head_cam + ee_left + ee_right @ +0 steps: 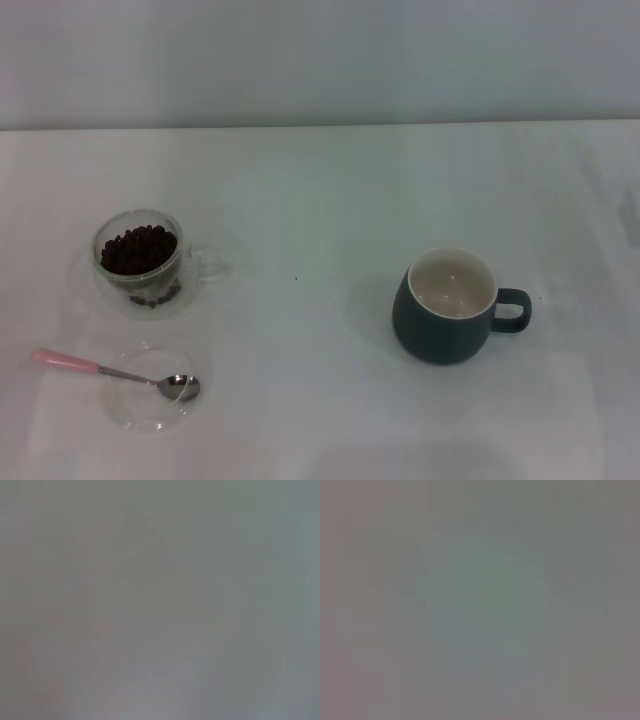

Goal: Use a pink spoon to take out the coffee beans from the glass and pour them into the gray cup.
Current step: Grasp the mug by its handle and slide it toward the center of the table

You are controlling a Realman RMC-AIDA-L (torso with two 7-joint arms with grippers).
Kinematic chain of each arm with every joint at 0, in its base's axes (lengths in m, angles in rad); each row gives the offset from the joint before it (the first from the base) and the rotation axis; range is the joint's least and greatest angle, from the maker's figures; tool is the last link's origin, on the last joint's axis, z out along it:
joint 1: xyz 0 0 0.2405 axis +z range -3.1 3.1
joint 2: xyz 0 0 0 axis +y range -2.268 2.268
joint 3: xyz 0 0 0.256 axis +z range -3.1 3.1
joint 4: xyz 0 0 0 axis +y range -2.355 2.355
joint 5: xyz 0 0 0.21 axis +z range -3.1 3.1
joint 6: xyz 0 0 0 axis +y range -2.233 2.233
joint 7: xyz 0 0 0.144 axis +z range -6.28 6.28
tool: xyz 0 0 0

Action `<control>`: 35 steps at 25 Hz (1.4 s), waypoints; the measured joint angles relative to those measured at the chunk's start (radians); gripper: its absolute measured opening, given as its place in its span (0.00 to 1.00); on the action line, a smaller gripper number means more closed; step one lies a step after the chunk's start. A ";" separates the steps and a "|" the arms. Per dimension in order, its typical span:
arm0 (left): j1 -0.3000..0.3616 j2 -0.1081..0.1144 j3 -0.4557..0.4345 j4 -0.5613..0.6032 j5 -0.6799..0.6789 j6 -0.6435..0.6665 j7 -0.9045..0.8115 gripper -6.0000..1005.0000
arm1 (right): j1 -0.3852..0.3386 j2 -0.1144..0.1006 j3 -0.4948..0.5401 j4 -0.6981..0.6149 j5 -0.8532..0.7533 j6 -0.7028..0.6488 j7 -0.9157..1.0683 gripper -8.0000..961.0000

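In the head view the clear glass (140,262) stands on the left of the white table, filled with dark coffee beans (138,249), its handle pointing right. The pink spoon (115,372) lies in front of it, its metal bowl resting on a flat clear glass dish (140,408), its pink handle pointing left. The gray cup (450,305) stands upright on the right, cream inside, with no beans in it, handle pointing right. Neither gripper shows in any view. Both wrist views show only a plain grey blur.
The white table (320,200) runs back to a pale wall. A wide bare stretch lies between the glass and the gray cup.
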 joint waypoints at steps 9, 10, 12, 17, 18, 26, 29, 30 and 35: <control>0.005 -0.003 0.003 -0.007 -0.012 -0.020 0.002 0.86 | -0.002 -0.001 0.000 -0.012 0.000 0.002 0.000 0.82; 0.005 -0.002 0.005 -0.007 -0.009 -0.020 0.002 0.86 | -0.003 -0.001 0.000 -0.013 0.000 0.002 0.000 0.82; 0.005 -0.002 0.007 -0.005 -0.005 -0.016 0.002 0.86 | -0.005 -0.001 0.000 -0.015 0.000 0.002 0.000 0.82; 0.000 -0.001 0.005 -0.007 -0.004 -0.012 0.002 0.86 | -0.012 -0.002 -0.006 -0.021 -0.005 0.004 -0.001 0.81; -0.001 -0.001 0.004 -0.008 -0.005 -0.012 0.002 0.86 | -0.019 -0.002 -0.009 -0.021 -0.006 0.002 0.000 0.81; -0.009 -0.005 -0.002 -0.020 -0.054 0.034 0.001 0.86 | -0.162 -0.011 -0.159 0.038 -0.010 -0.246 0.008 0.81; -0.015 -0.005 -0.001 -0.029 -0.076 0.061 0.002 0.86 | -0.216 -0.013 -0.279 0.073 -0.011 -0.327 0.007 0.81; -0.021 -0.005 0.001 -0.029 -0.077 0.070 0.004 0.86 | -0.232 -0.013 -0.315 0.087 -0.011 -0.349 0.004 0.81; -0.063 -0.002 0.010 -0.033 -0.046 0.089 0.052 0.86 | -0.308 -0.013 -0.388 0.175 -0.009 -0.445 -0.070 0.81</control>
